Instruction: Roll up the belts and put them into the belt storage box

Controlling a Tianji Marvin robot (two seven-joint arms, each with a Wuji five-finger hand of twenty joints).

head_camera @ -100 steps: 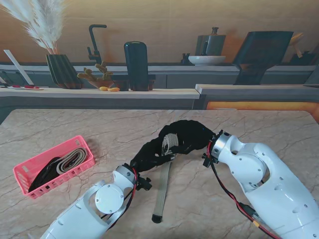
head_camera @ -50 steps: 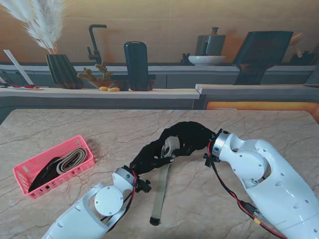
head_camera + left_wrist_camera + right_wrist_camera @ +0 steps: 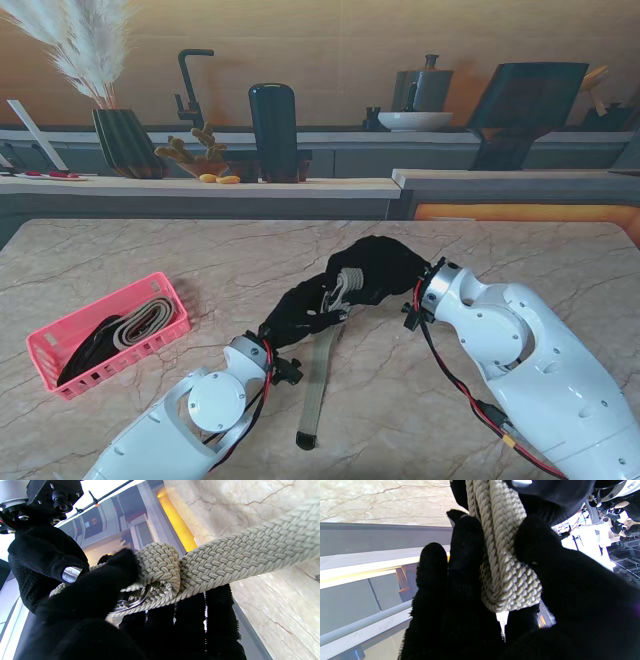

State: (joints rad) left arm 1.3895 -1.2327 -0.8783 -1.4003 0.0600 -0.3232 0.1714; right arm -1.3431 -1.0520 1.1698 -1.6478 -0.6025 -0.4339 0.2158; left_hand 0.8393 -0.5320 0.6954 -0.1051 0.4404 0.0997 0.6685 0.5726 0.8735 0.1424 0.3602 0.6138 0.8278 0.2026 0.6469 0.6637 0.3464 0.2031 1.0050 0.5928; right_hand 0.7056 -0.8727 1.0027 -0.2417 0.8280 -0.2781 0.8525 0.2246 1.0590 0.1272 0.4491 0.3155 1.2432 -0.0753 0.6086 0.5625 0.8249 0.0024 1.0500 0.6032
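Woven beige belt (image 3: 322, 375): rolling in hand, frame centre. Left hand (image 3: 300, 315) and right hand (image 3: 375, 272) pinch its coil; next, wind in the tail

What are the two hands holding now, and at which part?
Both the left hand and right hand grip the woven belt at its rolled end; its tail hangs free.
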